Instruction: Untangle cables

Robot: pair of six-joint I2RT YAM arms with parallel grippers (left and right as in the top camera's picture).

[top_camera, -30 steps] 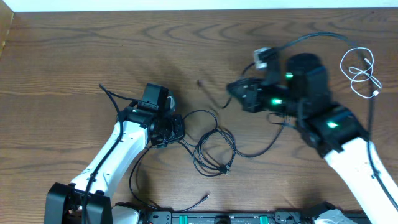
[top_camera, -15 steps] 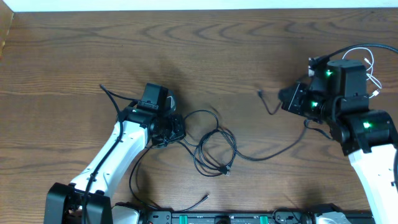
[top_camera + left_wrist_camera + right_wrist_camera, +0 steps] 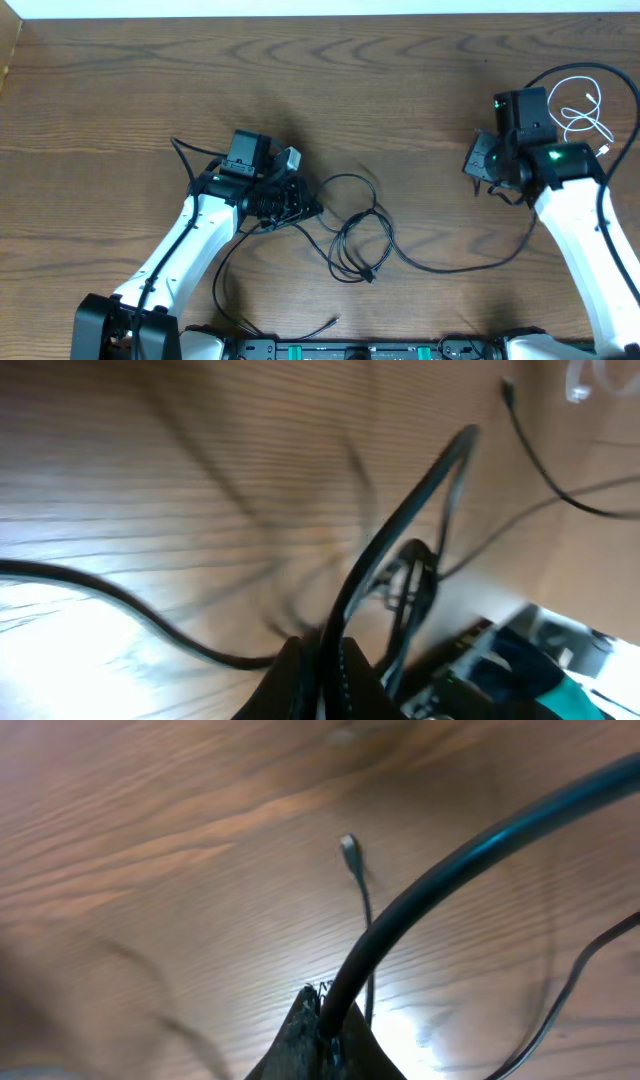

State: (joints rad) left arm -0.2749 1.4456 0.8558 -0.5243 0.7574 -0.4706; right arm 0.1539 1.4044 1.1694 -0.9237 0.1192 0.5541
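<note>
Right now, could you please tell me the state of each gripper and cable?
left gripper: shut on one of the black cables.
right gripper: shut on one of the black cables.
black cables: looped together mid-table, tangled.
white cable: loosely coiled, lying apart, untouched.

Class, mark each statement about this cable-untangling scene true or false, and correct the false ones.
1. The right gripper is shut on a black cable. True.
2. The left gripper hangs open and empty. False: it is shut on a black cable too.
3. The white cable is knotted into the black tangle mid-table. False: it lies apart, by the right arm.
4. A black cable runs from the black tangle to the right gripper. True.
</note>
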